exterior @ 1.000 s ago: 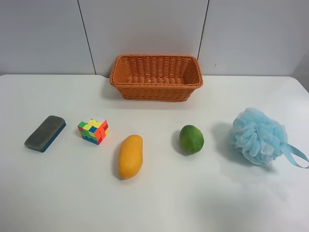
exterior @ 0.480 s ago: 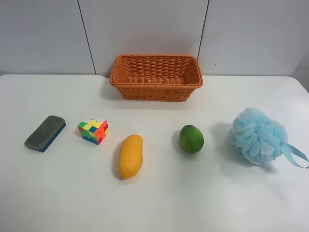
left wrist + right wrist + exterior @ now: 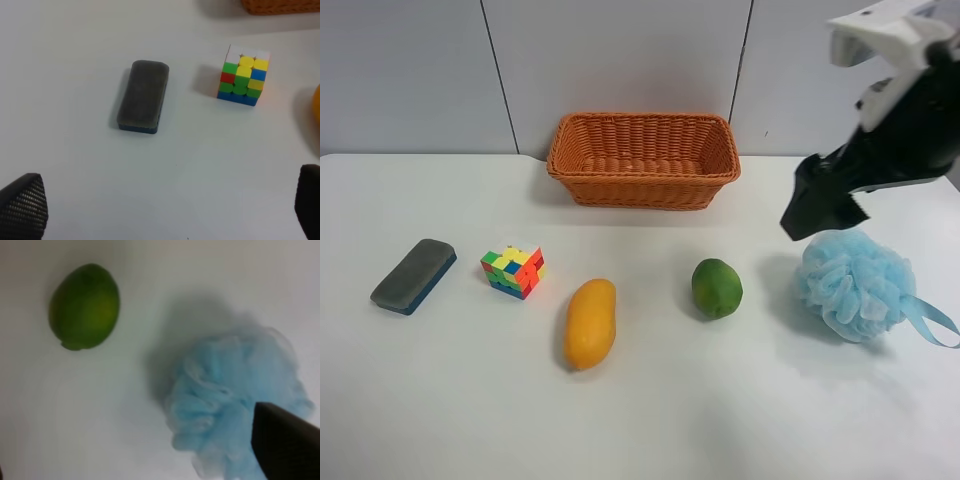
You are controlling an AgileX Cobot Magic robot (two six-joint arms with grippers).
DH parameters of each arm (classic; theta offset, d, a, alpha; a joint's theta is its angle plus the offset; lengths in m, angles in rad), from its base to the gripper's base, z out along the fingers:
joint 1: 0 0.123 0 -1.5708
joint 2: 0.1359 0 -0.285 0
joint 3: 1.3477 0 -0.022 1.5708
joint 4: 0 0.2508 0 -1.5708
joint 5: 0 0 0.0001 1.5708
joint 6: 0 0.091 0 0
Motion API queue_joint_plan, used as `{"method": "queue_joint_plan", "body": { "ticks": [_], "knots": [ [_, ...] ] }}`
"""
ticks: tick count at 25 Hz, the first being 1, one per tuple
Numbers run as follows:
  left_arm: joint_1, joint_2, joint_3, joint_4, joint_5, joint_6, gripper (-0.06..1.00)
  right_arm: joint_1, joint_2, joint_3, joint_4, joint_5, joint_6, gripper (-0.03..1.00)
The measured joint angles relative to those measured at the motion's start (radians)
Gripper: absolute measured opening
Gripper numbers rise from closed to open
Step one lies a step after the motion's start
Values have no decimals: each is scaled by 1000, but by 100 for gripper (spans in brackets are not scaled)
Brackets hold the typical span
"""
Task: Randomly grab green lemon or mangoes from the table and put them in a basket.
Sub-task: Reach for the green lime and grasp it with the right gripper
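The green lemon (image 3: 717,288) lies on the white table (image 3: 650,420), right of centre. The yellow-orange mango (image 3: 590,323) lies to its left. The orange wicker basket (image 3: 643,158) stands empty at the back. The arm at the exterior high view's right hangs above the table, its gripper (image 3: 817,212) over the space between the lemon and a blue bath pouf. The right wrist view shows the lemon (image 3: 85,306) and one dark finger (image 3: 285,447) far to one side, jaws spread, nothing held. My left gripper (image 3: 165,205) is open and empty and sees a sliver of the mango (image 3: 316,102).
A blue mesh bath pouf (image 3: 855,282) with a ribbon lies right of the lemon. A colourful puzzle cube (image 3: 513,272) and a grey eraser block (image 3: 414,275) lie on the left; both show in the left wrist view, cube (image 3: 243,75), eraser (image 3: 143,96).
The arm at the exterior high view's right has come into view from the upper right and now hangs above the pouf. The fruits, basket and other objects have not moved.
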Motion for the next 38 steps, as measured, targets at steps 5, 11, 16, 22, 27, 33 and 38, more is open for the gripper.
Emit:
{"method": "queue_joint_plan", "body": {
  "ticks": [5,11,16,22,27,33,38],
  "knots": [
    [0,0,0,0,0,0,99,57,210,-45,6,-28,8,99],
    [0,0,0,0,0,0,99,115,401,-46,11,-95,40,99],
    [0,0,0,0,0,0,99,122,529,-46,-7,-209,98,99],
    [0,0,0,0,0,0,99,122,628,-46,-62,-311,164,99],
    [0,0,0,0,0,0,99,122,673,-46,-63,-381,170,99],
    [0,0,0,0,0,0,99,122,690,-46,-63,-394,170,85],
    [0,0,0,0,0,0,99,122,692,-46,-61,-394,172,68]
  ]
}}
